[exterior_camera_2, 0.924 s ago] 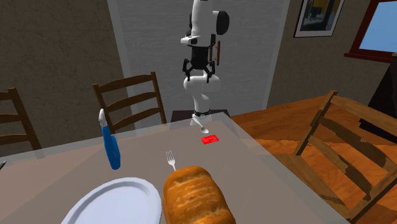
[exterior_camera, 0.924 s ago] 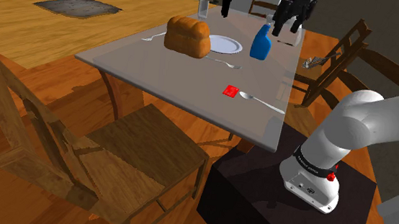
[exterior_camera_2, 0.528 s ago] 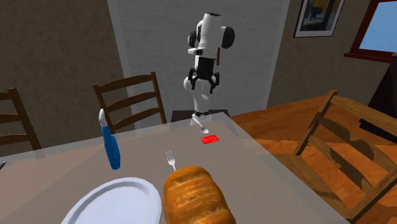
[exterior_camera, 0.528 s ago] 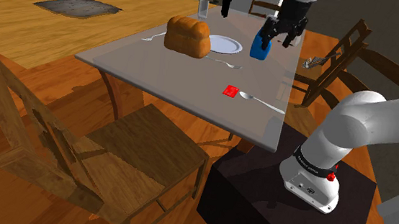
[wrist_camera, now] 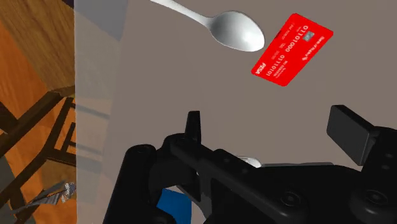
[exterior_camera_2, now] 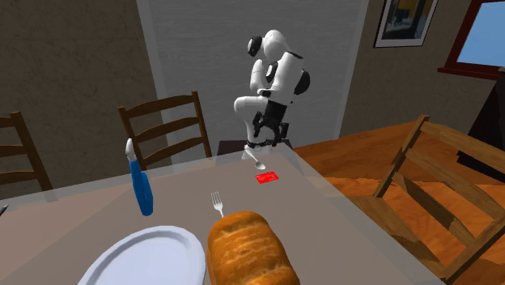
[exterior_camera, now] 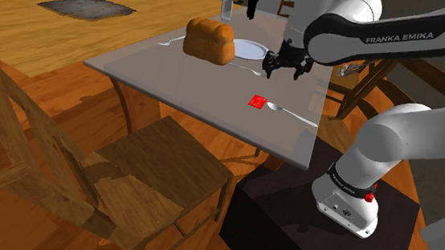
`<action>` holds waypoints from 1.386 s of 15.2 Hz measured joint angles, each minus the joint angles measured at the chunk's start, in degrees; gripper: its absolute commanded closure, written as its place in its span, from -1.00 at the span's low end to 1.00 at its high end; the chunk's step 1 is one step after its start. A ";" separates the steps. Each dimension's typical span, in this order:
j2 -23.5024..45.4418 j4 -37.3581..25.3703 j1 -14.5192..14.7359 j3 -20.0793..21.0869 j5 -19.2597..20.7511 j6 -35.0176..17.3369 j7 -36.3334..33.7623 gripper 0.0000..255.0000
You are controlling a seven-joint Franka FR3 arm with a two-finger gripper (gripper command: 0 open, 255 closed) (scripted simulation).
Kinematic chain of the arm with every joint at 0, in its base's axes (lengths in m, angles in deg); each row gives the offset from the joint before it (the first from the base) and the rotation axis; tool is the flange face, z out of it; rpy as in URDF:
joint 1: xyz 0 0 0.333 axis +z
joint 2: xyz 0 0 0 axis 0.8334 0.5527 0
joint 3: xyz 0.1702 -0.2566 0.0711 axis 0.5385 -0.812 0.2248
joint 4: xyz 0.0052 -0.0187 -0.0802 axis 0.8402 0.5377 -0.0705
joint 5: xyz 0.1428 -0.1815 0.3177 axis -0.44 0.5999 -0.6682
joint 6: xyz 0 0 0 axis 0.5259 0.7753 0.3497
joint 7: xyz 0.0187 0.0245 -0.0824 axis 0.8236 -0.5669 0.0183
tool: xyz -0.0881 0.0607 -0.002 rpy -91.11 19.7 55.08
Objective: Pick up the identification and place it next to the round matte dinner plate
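Observation:
The identification is a red card (exterior_camera: 255,101) lying flat on the grey table (exterior_camera: 175,85), beside the bowl of a silver spoon (exterior_camera: 290,112). The round white plate (exterior_camera: 250,48) sits farther along the table, next to a loaf of bread (exterior_camera: 210,39). My black gripper (exterior_camera: 284,70) hangs above the table between plate and card, open and holding nothing. In the wrist view the card (wrist_camera: 292,49) and spoon (wrist_camera: 235,28) lie ahead of the spread fingers (wrist_camera: 193,127). From the second exterior view the gripper (exterior_camera_2: 267,144) hovers over the spoon (exterior_camera_2: 252,155), just beyond the card (exterior_camera_2: 266,177).
A blue spray bottle (exterior_camera_2: 142,188) stands near the plate (exterior_camera_2: 146,257), and a fork (exterior_camera_2: 217,202) lies between the bread (exterior_camera_2: 249,249) and the card. A glass (exterior_camera: 226,9) stands at the table's far end. Wooden chairs (exterior_camera: 129,170) surround the table.
The arm has folded down from high above the table's far side, bringing the gripper lower and toward the card. The fingers stayed open; nothing on the table moved.

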 measured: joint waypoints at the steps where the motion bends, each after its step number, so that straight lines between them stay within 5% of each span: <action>1: 1.81 0.50 -1.69 2.68 0.40 -2.63 -4.13 -1.00; 4: 6.93 1.31 -7.75 11.53 2.36 -9.32 -17.38 -1.00; 8: 15.20 -1.08 -20.48 25.68 8.16 -15.69 -36.33 -1.00; 10: 17.61 -1.40 -24.69 29.10 10.50 -18.04 -40.55 -1.00; 16: 21.29 -0.81 -31.38 33.41 15.13 -22.97 -44.64 -1.00; 21: 21.74 -0.59 -32.36 33.90 15.88 -23.79 -45.06 -1.00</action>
